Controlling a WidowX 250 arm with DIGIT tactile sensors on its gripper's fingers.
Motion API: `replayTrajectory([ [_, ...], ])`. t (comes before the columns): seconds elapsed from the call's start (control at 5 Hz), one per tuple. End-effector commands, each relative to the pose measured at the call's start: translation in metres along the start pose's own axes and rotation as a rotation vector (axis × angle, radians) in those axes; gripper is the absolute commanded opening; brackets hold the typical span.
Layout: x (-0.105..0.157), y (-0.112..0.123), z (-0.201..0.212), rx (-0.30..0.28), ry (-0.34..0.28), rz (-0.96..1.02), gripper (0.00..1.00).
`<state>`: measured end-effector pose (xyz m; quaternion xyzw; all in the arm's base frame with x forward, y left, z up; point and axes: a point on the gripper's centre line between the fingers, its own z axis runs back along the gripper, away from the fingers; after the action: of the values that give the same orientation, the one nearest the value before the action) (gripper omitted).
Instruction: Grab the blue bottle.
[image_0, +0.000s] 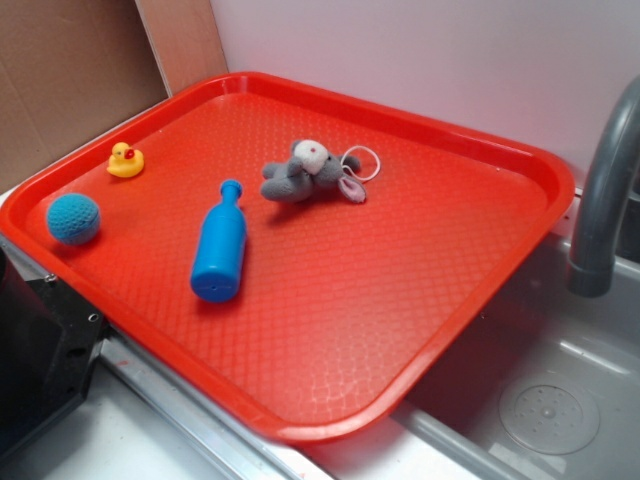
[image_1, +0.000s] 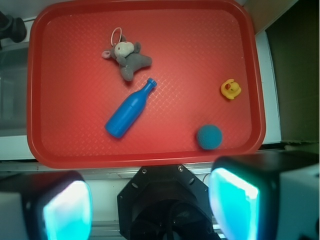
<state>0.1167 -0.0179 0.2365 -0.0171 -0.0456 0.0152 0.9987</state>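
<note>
Four toys lay on the red tray (image_0: 300, 420); the blue bottle (image_1: 129, 110) lay near frame centre, untouched. The gripper (image_1: 150, 207) waited wide apart, bottom edge; reaching down was next.

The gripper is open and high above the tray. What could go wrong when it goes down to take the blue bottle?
1. The blue bottle lies on its side, and it looks smooth and round, so it may roll or slip from the fingers.
2. Its knob end lies close to the plush toy; a grasp near the neck may catch or push the toy.
3. The teal ball is also blue, so the gripper might aim at it by mistake.
</note>
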Motion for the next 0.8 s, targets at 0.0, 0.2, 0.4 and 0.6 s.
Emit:
replayTrajectory([
  [0.0,0.000,0.000,0.000,0.000,0.000,0.000,1.00],
  [0.2,0.007,0.007,-0.006,-0.031,0.037,0.107,1.00],
  [0.4,0.013,0.007,-0.026,0.003,0.011,0.308,1.00],
  [0.6,0.019,0.009,-0.057,-0.007,-0.035,0.540,1.00],
])
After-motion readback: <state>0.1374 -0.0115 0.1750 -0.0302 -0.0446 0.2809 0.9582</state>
